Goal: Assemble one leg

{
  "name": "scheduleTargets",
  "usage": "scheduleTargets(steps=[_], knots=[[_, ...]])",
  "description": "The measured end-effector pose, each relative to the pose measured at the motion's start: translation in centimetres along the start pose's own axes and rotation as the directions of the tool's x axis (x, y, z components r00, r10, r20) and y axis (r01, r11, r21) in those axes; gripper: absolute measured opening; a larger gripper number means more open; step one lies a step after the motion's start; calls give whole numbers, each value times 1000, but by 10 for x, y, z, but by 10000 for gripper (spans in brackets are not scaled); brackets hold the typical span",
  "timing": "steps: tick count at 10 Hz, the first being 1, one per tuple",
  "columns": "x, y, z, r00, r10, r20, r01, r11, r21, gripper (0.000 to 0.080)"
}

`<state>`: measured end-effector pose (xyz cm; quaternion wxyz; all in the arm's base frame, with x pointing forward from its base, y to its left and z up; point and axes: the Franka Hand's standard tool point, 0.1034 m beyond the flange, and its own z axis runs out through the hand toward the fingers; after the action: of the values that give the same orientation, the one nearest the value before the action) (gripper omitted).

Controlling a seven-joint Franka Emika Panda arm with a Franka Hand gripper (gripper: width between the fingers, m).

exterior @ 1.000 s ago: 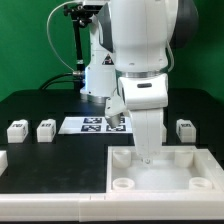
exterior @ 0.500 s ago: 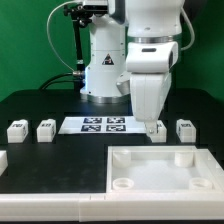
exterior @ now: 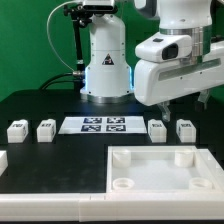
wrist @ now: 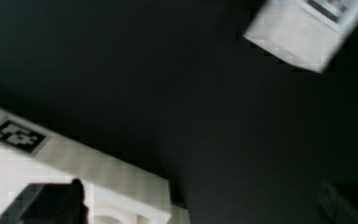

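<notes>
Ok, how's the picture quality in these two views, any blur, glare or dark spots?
Exterior view: evenly lit and sharp, the marker board tags are crisp, and the white tray is slightly washed out, with soft shadows in its sockets. Wrist view: dark and blurred, mostly black table, and the white tagged part has smeared edges, its tag only roughly legible.

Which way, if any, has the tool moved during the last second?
Yes. The tool has lifted off the tray and swung toward the exterior view's right. It now hangs above the legs on the exterior view's right of the marker board.
</notes>
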<state>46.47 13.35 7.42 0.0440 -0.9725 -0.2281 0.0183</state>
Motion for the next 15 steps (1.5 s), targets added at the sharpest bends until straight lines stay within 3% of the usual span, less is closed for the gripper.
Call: scheduleTargets(steps=[3, 4, 5, 7, 9, 11, 13, 15], knots=[[0, -7, 3, 954, 298, 6, -298, 954, 18, 649], [1, -25, 11, 895, 447, 21, -447, 894, 20, 649], [2, -40, 19, 873, 487, 22, -487, 873, 22, 649], [0, -39, 18, 883, 467, 45, -468, 883, 20, 649], [-5, -39, 20, 870, 446, 209, -457, 890, 4, 649], [-24, -48, 39, 805, 418, 421, -452, 892, -22, 649], [-37, -58, 51, 689, 362, 628, -436, 899, -40, 649], [-38, -56, 44, 549, 300, 780, -427, 903, -47, 649]])
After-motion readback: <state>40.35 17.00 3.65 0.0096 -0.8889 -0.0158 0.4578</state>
